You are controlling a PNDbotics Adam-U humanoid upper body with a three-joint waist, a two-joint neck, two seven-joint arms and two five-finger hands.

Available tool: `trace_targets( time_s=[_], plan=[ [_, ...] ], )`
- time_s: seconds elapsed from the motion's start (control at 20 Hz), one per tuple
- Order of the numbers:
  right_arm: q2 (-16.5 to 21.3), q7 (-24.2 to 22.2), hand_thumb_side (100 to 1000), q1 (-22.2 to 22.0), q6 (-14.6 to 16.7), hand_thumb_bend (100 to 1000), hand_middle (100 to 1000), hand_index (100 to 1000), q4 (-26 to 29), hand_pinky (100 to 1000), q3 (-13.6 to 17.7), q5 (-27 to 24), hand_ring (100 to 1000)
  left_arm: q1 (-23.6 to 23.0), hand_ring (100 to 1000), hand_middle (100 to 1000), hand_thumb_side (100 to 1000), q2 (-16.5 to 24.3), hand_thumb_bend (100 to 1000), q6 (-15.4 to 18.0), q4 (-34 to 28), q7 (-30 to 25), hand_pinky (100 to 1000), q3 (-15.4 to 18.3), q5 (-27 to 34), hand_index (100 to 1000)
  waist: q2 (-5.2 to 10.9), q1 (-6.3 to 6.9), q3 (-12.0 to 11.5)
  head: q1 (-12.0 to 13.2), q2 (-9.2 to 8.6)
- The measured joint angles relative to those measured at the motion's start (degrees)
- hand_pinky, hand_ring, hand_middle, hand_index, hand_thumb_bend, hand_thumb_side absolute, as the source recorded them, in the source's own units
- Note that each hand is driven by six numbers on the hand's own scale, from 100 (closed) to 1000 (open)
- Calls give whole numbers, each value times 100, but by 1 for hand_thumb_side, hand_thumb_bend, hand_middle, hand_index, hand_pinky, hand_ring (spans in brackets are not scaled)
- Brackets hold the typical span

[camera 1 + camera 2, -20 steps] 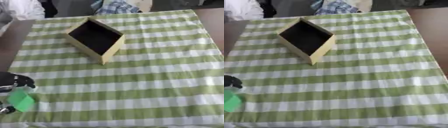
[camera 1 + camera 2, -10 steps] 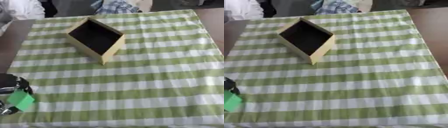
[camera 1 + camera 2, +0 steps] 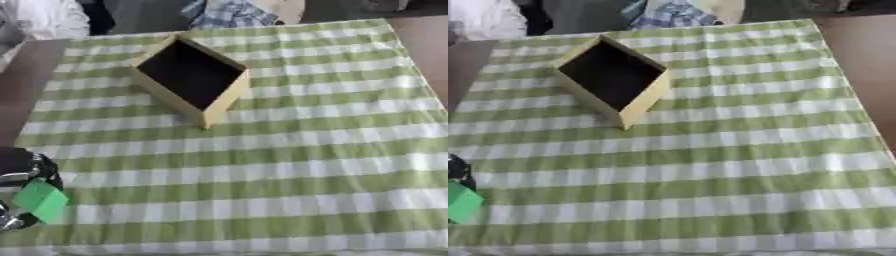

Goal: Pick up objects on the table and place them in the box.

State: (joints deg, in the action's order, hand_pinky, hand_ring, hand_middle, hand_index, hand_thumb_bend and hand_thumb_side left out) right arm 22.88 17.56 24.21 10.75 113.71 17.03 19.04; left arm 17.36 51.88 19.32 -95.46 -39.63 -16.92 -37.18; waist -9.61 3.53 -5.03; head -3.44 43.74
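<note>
Left hand (image 3: 19, 172): low at the view's left edge, curled round green block (image 3: 40, 200).
Box (image 3: 191, 80): open, well apart, far side of checked cloth (image 3: 289, 160).
Risk: long carry; block slips, or clips the near rim.

A tan box (image 3: 194, 80) with a dark inside is sitting open on the far left part of the counter (image 3: 297, 165), which is wearing a green and white checked cloth. At the lower left edge, the left robot hand (image 3: 19, 175) is holding a green block (image 3: 40, 200).
</note>
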Motion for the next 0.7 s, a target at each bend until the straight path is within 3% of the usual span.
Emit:
trace_targets(
  time_s=[0.35, 0.7],
  plan=[
    [18, 0, 1000, 5, 0, 100, 721, 892, 0, 576, 5, 5, 789, 684, 487, 494, 100, 10, 246, -186, -542, 1, 380, 235, 257, 663, 10, 35, 38, 6, 0],
    [146, -19, 1000, 56, 15, 100, 723, 891, 0, 578, -34, 8, 790, 1827, 483, 490, 100, -41, 242, -252, -661, -194, 370, 187, 583, 662, 10, 66, 116, 86, 0]
  ],
)
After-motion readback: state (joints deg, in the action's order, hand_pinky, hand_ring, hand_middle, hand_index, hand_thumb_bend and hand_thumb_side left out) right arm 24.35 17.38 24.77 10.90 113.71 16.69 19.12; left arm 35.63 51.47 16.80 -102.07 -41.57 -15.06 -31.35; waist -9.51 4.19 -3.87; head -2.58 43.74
